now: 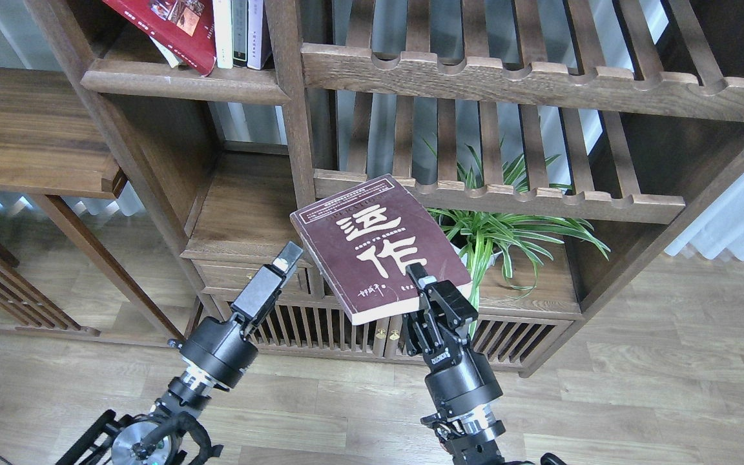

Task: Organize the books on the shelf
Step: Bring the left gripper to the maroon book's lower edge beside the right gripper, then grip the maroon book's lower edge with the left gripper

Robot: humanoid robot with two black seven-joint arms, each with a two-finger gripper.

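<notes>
My right gripper (425,284) is shut on the bottom edge of the thick maroon book (377,242) with big white characters and holds it tilted in the air, in front of the cabinet's middle post. My left gripper (285,258) is held up just left of that book, its fingers together with nothing between them. The red book (168,29) with photos leans on the solid dark-brown shelf board (185,82) at the top left. The yellow-green book is out of view.
Thin upright white, dark and lilac books (241,32) stand right of the red book. Slatted racks (527,81) with notched rails fill the right side. A green potted plant (507,232) stands behind the held book. A low cabinet (372,329) with slatted doors is below.
</notes>
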